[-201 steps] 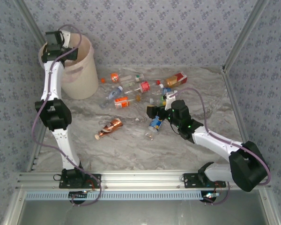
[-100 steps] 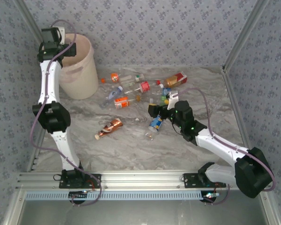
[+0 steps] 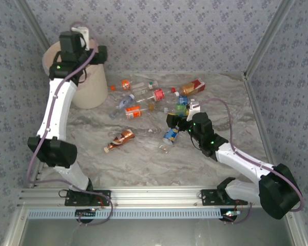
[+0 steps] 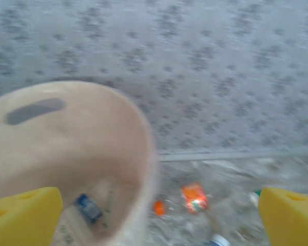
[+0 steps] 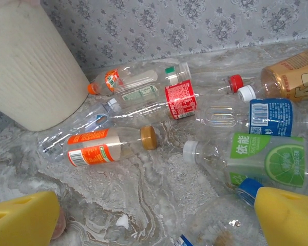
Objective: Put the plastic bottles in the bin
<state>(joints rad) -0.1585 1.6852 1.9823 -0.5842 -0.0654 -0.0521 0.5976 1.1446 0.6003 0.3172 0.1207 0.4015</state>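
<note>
The cream bin (image 3: pixel 84 84) stands at the back left, and its rim (image 4: pixel 143 133) curves through the left wrist view. A blue-labelled bottle (image 4: pixel 88 206) lies inside it. My left gripper (image 3: pixel 98 54) hangs open over the bin's right edge (image 4: pixel 154 218), holding nothing. Several plastic bottles (image 3: pixel 154 96) lie scattered across the mid-table. My right gripper (image 3: pixel 172 122) is open well above the table (image 5: pixel 154 215), with an orange-labelled gold-capped bottle (image 5: pixel 100 146) ahead on the left and a green-labelled one (image 5: pixel 267 160) on the right. Beside it lies a blue-labelled bottle (image 3: pixel 169 136).
A copper-tinted bottle (image 3: pixel 120 138) lies alone toward the front left. An amber bottle with a red label (image 3: pixel 193 86) sits at the back right of the pile. Patterned walls and metal frame rails (image 3: pixel 256 51) close in the table. The bin's side (image 5: pixel 31 72) rises at the right wrist view's left.
My left arm has swung its gripper from the bin's left rim across to its right side. My right gripper has edged slightly right and back toward the bottle pile.
</note>
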